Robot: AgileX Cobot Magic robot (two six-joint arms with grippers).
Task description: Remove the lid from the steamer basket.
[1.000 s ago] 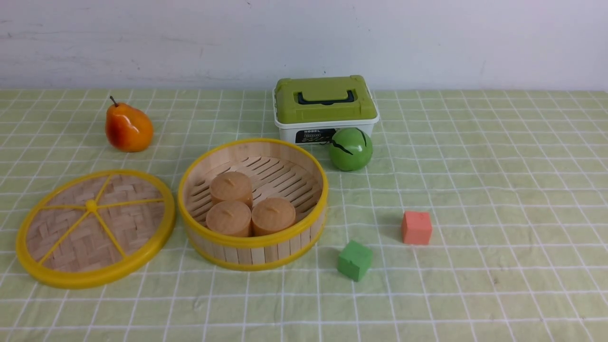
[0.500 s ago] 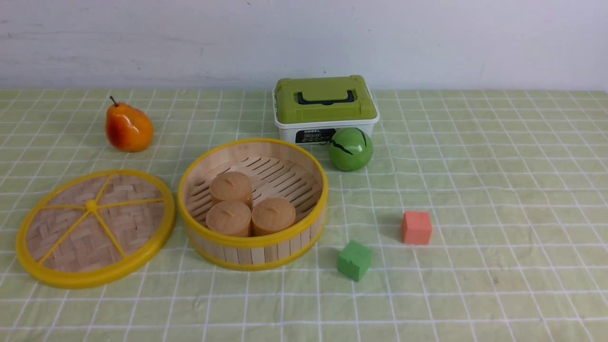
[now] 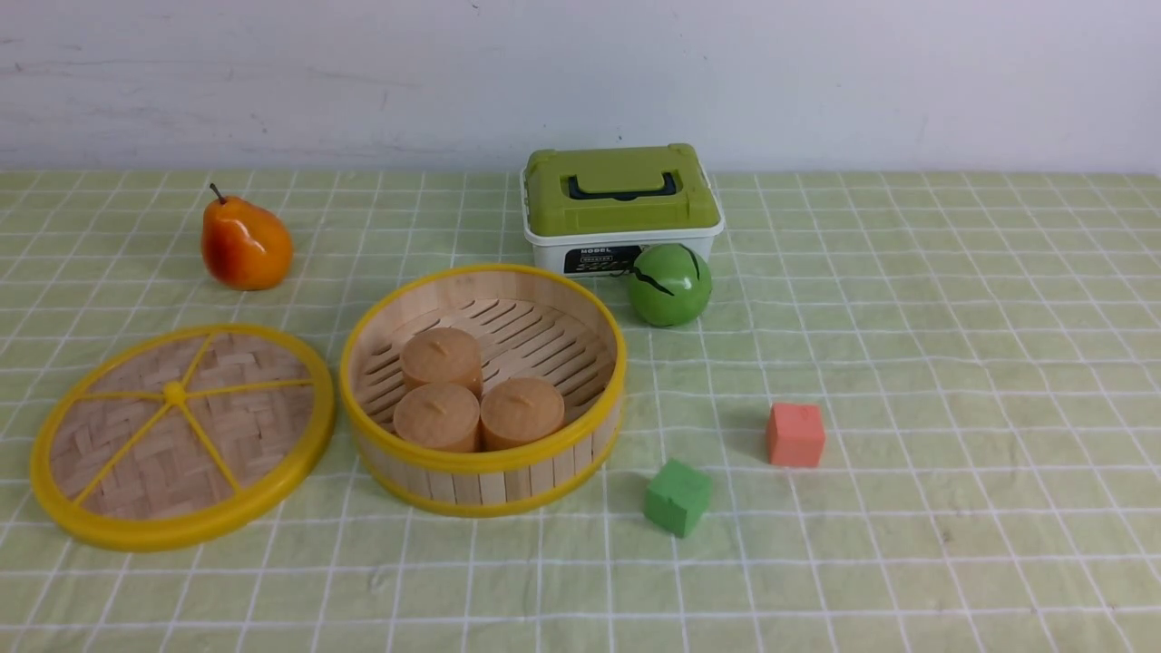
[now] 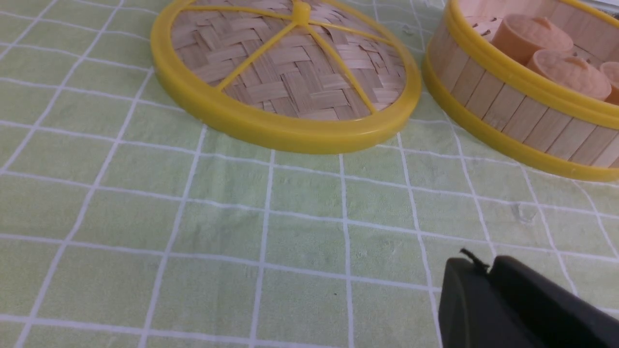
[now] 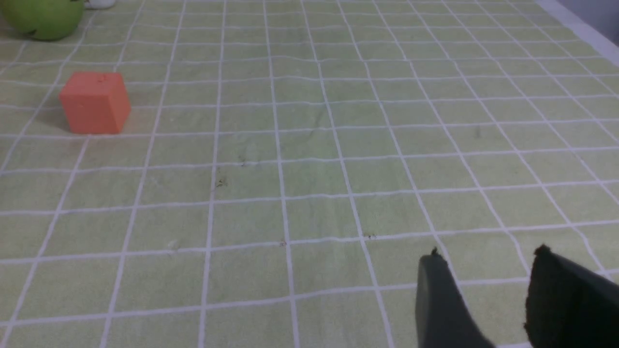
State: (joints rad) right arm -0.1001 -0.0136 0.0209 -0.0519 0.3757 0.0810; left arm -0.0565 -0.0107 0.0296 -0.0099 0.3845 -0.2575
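Note:
The lid (image 3: 181, 435), a woven bamboo disc with yellow rim, spokes and knob, lies flat on the cloth to the left of the steamer basket (image 3: 482, 472). The basket stands uncovered and holds three tan bun-like cylinders (image 3: 442, 358). Both show in the left wrist view, the lid (image 4: 285, 82) and the basket (image 4: 522, 116). My left gripper (image 4: 483, 266) is shut and empty, over bare cloth on the near side of the lid. My right gripper (image 5: 486, 258) is open and empty over bare cloth. Neither gripper shows in the front view.
A white box with an olive-green handled top (image 3: 620, 204) stands behind the basket, with a green ball (image 3: 669, 285) in front of it. An orange pear (image 3: 245, 245) sits at the back left. A red cube (image 3: 795, 434) and a green cube (image 3: 677, 496) lie to the right of the basket.

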